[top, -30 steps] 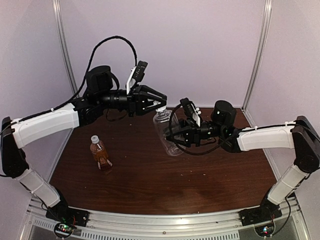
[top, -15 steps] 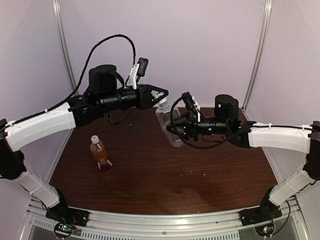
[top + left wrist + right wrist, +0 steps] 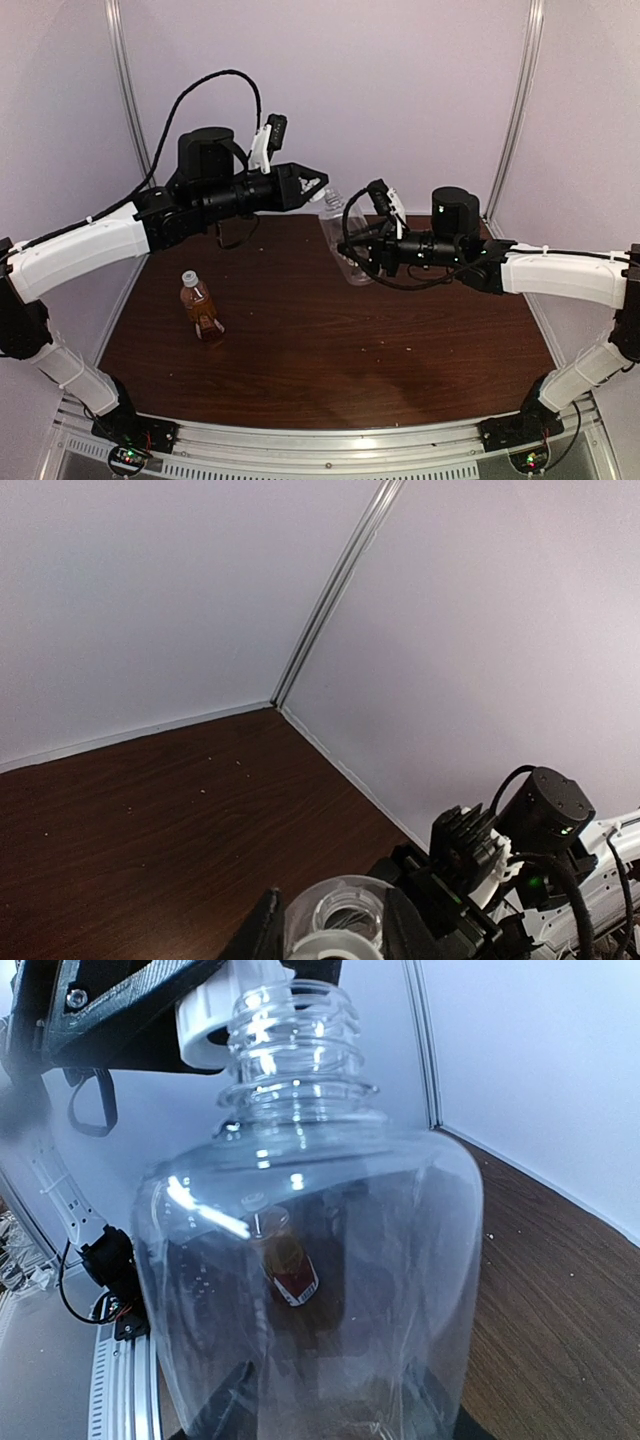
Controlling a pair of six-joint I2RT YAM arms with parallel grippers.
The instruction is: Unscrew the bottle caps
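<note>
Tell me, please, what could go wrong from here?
1. The white cap, off the threads of the clear bottle, is held beside the neck by the left end effector; it may slip and fall.
2. The right end effector holds the clear bottle tilted; a weak grip could drop it.
3. The amber bottle stands free near the left arm; a low sweep might topple it.

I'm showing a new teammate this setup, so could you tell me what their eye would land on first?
The clear bottle, held up over the middle of the table by the right gripper, with its threaded neck bare. Right beside that neck, the left gripper pinches the white cap. The amber bottle stands alone at the table's left, capped.
</note>
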